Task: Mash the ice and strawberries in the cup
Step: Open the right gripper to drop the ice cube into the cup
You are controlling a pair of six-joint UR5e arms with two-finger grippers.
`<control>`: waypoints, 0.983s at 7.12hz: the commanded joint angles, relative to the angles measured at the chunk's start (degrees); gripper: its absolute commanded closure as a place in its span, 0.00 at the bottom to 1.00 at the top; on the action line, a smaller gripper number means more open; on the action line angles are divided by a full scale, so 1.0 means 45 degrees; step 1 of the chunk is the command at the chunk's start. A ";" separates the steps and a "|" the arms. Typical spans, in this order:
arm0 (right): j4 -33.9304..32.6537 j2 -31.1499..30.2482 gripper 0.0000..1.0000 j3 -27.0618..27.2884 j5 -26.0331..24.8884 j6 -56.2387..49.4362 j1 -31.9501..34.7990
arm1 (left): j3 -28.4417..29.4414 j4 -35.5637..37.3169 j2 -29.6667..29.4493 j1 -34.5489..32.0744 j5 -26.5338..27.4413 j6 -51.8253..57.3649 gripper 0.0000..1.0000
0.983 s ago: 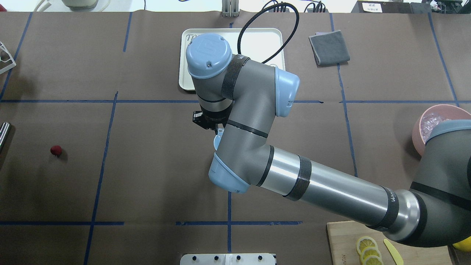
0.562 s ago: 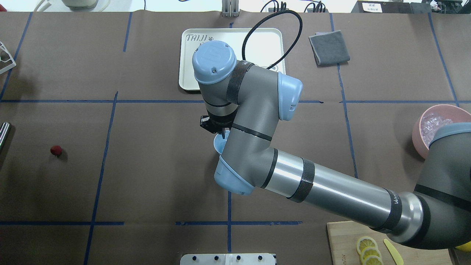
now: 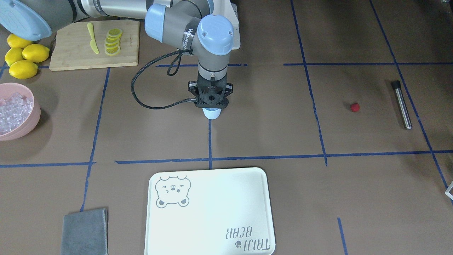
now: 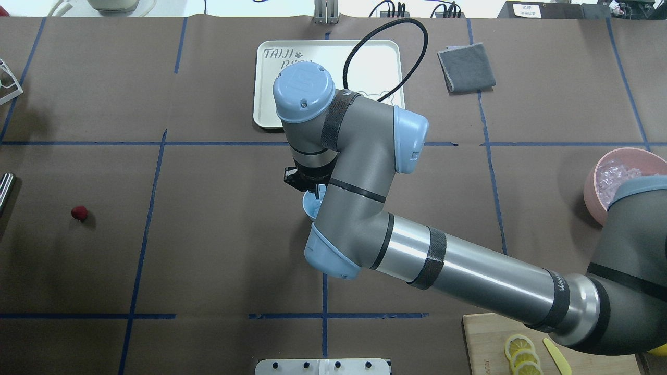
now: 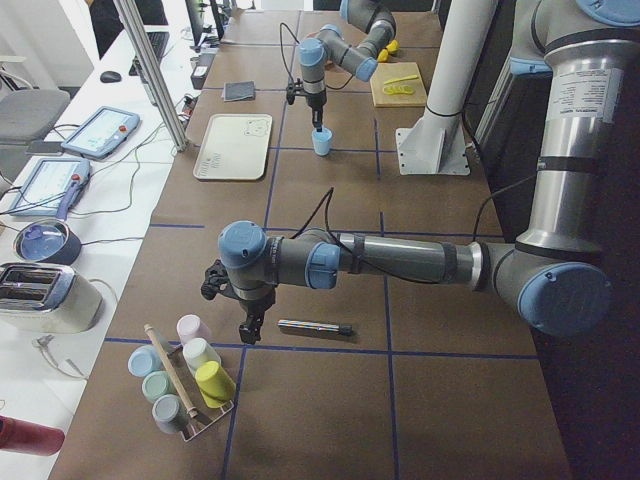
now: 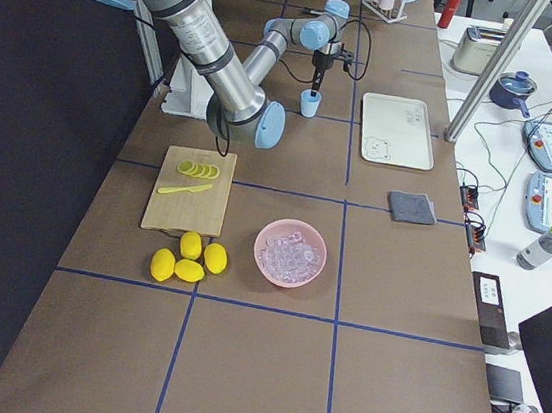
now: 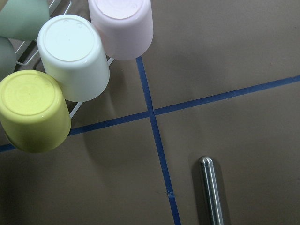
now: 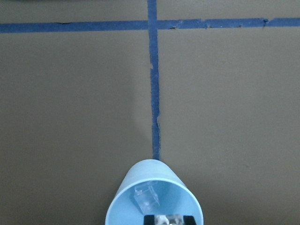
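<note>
The pale blue cup (image 8: 154, 199) stands upright at the table's middle, also in the front view (image 3: 211, 113) and half hidden under the right arm from overhead (image 4: 311, 204). One clear ice cube (image 8: 146, 197) lies inside it. My right gripper (image 8: 168, 219) points straight down into the cup's mouth, shut on another ice cube. More ice (image 3: 12, 108) fills the pink bowl (image 3: 30, 122). The strawberry (image 3: 355, 107) lies alone on the table, far from the cup. My left gripper (image 5: 246, 325) hangs by a metal rod; I cannot tell its state.
The metal rod (image 3: 401, 104) lies beyond the strawberry. A rack of upturned cups (image 7: 75, 61) sits at the left end. A white tray (image 3: 210, 212), a grey cloth (image 3: 84, 232), a cutting board with lemon slices (image 3: 93, 44) and whole lemons (image 3: 23, 58) ring the middle.
My right arm has shifted slightly rightward and down over the cup. It has barely moved in the last half second. The strawberry has stayed put.
</note>
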 commanded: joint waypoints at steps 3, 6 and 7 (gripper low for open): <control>0.0022 -0.0001 0.05 0.0016 -0.0075 0.0000 -0.0108 | -0.0029 0.0000 -0.0019 0.0000 0.0000 0.0000 0.00; -0.0017 0.0057 0.01 0.0191 -0.0075 0.0019 -0.0089 | -0.0126 0.0000 -0.0019 0.0000 0.0039 -0.0019 0.00; -0.0037 0.0019 0.01 0.0675 -0.0075 0.0020 0.0028 | -0.0185 0.0000 -0.0019 0.0000 0.0078 0.0000 0.00</control>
